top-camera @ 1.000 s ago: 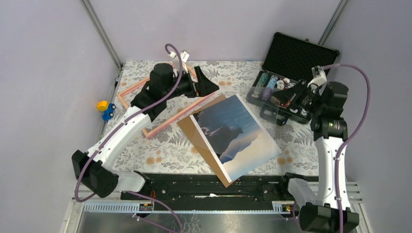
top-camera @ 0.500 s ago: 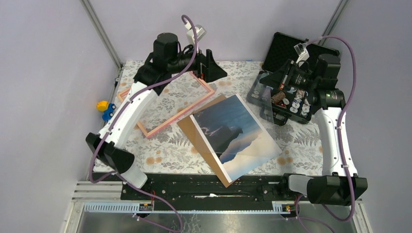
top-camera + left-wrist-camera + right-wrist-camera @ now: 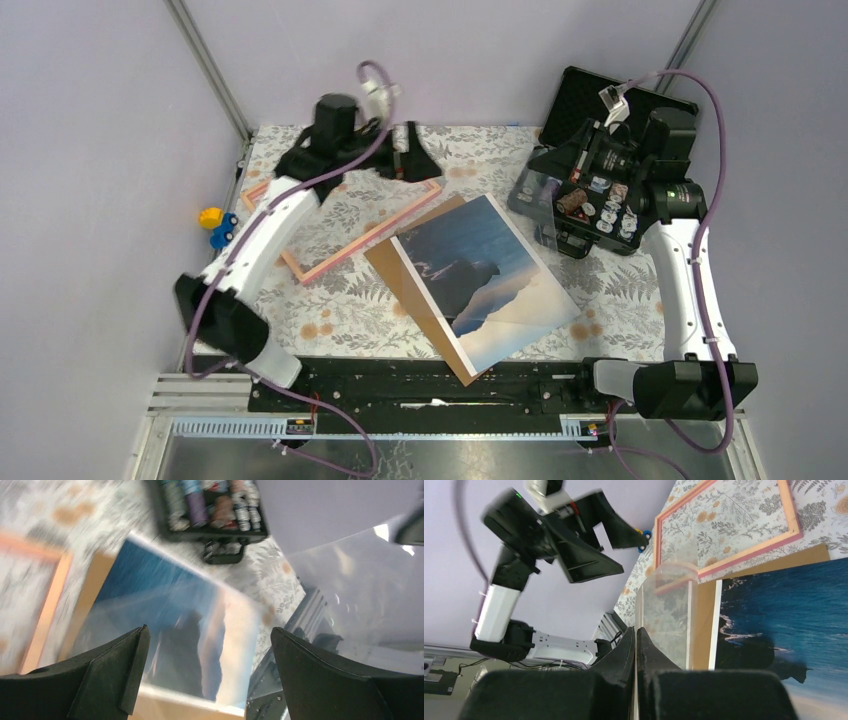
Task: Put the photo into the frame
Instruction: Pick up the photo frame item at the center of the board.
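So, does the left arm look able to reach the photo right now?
Probably yes: the left gripper is open and empty, and the photo lies face up on the brown board. The clear pane in the right gripper may crowd its far edge.

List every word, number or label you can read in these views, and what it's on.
Readable text: none.
Any labels on the small containers in the black case: too small in the top view, blurred in the left wrist view.
The photo, the frame and the clear pane: no lettering visible.
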Available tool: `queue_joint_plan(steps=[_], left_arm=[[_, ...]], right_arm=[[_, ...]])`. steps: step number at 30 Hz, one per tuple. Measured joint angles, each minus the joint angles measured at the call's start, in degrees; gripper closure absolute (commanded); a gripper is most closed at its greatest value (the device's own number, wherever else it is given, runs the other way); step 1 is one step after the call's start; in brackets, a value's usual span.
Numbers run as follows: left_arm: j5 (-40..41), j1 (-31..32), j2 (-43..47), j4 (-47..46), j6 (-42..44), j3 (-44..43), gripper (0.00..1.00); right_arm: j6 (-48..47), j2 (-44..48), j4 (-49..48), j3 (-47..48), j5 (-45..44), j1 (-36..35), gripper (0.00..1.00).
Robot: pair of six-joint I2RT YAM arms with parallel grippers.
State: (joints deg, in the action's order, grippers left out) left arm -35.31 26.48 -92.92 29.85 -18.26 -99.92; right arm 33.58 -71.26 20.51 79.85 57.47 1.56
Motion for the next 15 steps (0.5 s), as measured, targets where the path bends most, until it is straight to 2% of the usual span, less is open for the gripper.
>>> queue_joint_plan(steps=[4,8,15], left_arm=[[2.0,-11.1,13.4,-6.5,-10.6,22.0,0.01],[0.9,-21.4,23.3,-19.1,-19.8,40.7,0.01],[-9.0,-23.5,18.2,-38.8,-28.7,56.0,0.01]], right_arm=[[3.0,-0.2,-3.7,-0.2,0.1,0.0,1.00],[7.3,-1.4,-9.4,-1.2,0.7,0.0,1.00],[10.4,-3.0,-12.3,-3.1,0.7,0.0,1.00]])
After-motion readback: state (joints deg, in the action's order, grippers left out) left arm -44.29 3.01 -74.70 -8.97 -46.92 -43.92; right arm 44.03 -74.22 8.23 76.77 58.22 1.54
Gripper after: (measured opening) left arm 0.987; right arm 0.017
